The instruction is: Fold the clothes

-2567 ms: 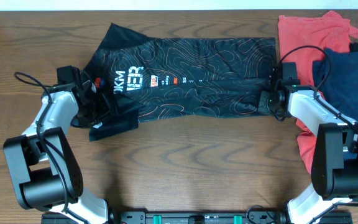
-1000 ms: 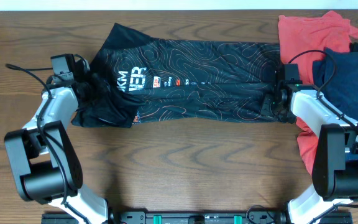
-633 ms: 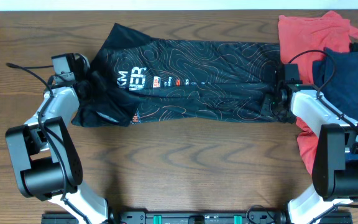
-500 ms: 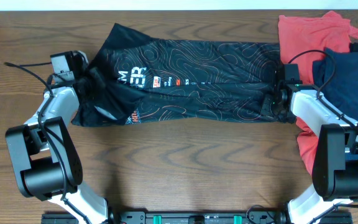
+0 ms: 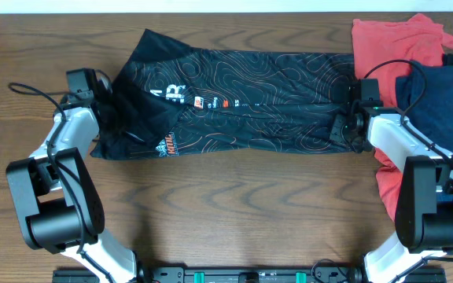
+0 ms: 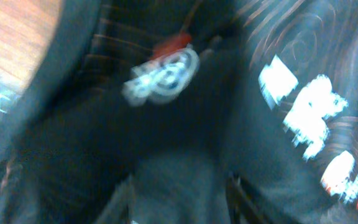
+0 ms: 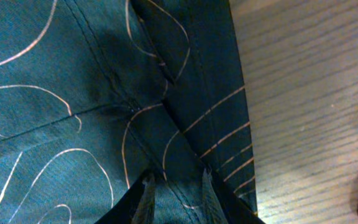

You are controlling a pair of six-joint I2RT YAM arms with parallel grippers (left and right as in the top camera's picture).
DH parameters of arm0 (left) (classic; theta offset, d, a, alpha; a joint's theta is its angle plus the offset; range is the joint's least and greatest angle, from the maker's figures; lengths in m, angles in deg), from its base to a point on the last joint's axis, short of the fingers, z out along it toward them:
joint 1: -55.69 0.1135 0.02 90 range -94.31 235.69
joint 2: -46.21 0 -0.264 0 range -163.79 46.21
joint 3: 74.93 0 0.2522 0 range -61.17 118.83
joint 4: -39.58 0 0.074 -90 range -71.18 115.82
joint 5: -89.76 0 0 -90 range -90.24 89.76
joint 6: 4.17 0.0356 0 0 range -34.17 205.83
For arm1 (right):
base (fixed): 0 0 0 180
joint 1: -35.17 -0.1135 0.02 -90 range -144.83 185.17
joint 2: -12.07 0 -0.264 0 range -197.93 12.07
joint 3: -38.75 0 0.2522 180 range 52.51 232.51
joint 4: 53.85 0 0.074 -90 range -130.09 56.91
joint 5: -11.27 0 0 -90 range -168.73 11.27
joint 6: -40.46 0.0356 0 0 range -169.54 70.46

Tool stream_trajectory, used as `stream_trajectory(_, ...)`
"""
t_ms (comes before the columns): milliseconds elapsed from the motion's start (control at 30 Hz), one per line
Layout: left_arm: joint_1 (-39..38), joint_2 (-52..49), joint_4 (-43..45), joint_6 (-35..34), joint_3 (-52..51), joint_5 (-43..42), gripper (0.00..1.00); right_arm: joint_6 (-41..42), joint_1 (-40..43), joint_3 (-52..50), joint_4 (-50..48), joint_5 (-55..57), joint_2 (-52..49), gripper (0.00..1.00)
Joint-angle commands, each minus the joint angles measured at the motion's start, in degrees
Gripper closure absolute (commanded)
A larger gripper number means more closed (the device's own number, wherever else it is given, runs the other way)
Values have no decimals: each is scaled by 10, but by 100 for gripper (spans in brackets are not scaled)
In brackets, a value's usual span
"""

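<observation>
The black sports jersey (image 5: 242, 102) lies stretched across the upper middle of the overhead frame on the wooden counter (image 5: 234, 204), ready for a fold. My right fingers (image 7: 146, 198) are part open at its hem at the right end. My left fingers (image 6: 122, 202) sit in bunched cloth at the left end. That view is blurred, so I cannot tell if they grip. The blue cloth partly covers the coral-red garment (image 5: 392, 39) at upper right.

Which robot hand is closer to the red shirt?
Right. The right gripper is at the black jersey beside the red shirt; the left gripper is at its far end.
</observation>
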Motion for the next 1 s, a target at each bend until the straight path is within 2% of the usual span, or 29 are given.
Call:
stream_trajectory(0, 2, -3, -39, 13, -5, 50, 51, -22, 5, -7, -7, 6, -7, 76)
stream_trajectory(167, 2, -4, -80, 13, -35, 99, 51, -55, 5, -7, 17, 6, -7, 76)
stream_trajectory(500, 3, -4, -125, 13, -87, 183, 50, -57, 5, -7, 114, 7, -7, 77)
stream_trajectory(600, 9, -4, -163, 7, -94, 184, 50, -28, 5, -7, 150, 30, -7, 80)
stream_trajectory(733, 28, -4, -237, 2, -94, 184, 61, -17, 5, -7, 187, 36, -7, 85)
stream_trajectory(967, 70, 5, -297, 16, -94, 183, 62, 8, 5, -7, 241, 14, -1, 87)
